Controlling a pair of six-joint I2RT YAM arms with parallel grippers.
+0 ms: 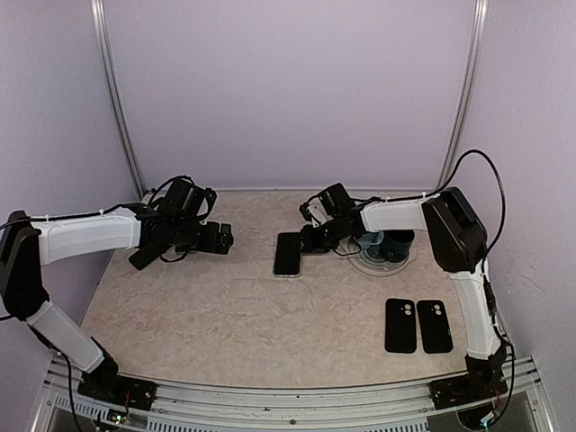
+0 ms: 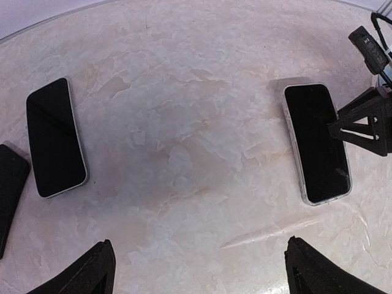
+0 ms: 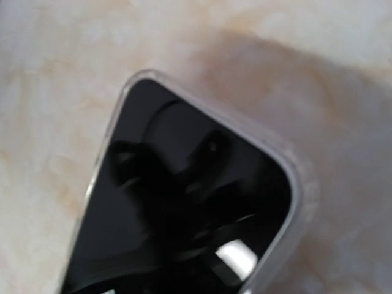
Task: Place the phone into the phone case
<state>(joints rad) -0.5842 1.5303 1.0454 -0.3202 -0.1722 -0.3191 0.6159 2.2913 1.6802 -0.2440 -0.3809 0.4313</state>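
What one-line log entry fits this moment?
phone: in clear case, flat on table | right gripper: over phone's edge, jaws unclear | left gripper: open, empty

A: Table (image 1: pixel 225 306) finish?
B: Beige stone-look top, mottled, smooth, low sheen.
A: Phone (image 2: pixel 312 153)?
B: Black glass face, glossy, throws reflections in the right wrist view. Case (image 3: pixel 298 190) round it: clear plastic, smooth, a bit cloudy at the rim.
A: Fingers (image 2: pixel 358 125)?
B: Black matt plastic, looks printed. Arm shells (image 1: pixel 90 236): white plastic, satin.
A: Frame?
B: Rail (image 1: pixel 297 396) bare metal, dull grey. Walls (image 1: pixel 288 90) matt, plain.
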